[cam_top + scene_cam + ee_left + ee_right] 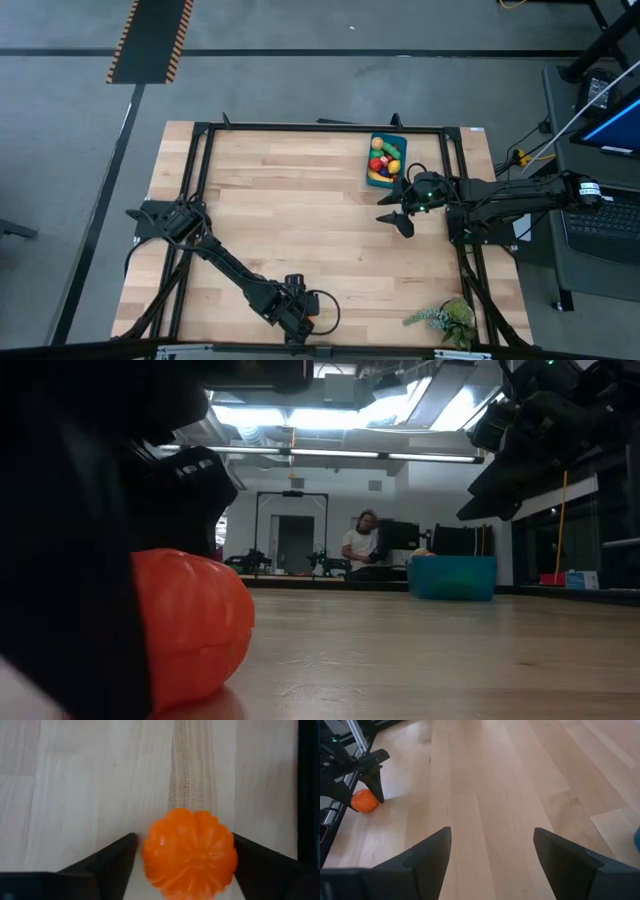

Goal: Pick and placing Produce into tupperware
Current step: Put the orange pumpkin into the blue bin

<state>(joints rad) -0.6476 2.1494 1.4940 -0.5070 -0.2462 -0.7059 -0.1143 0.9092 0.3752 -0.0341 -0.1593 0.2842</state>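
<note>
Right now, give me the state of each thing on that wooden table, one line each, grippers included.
Small orange ribbed toy pumpkin: on the table's near edge, between the left gripper's fingers, not yet clamped.
Left gripper: open, low around the pumpkin.
Right gripper: open, empty, beside the container.
Blue rectangular plastic container: upright near the far edge, several toy produce pieces inside.
Leafy green plant sprig: lying at the near right corner.

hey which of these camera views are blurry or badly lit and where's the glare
Low view: the orange pumpkin sits close and soft, the left gripper a dark silhouette against bright ceiling lights. Left wrist view: evenly lit, pumpkin slightly soft. Right wrist view: mild sheen on the table. High view: even, no glare.
</note>
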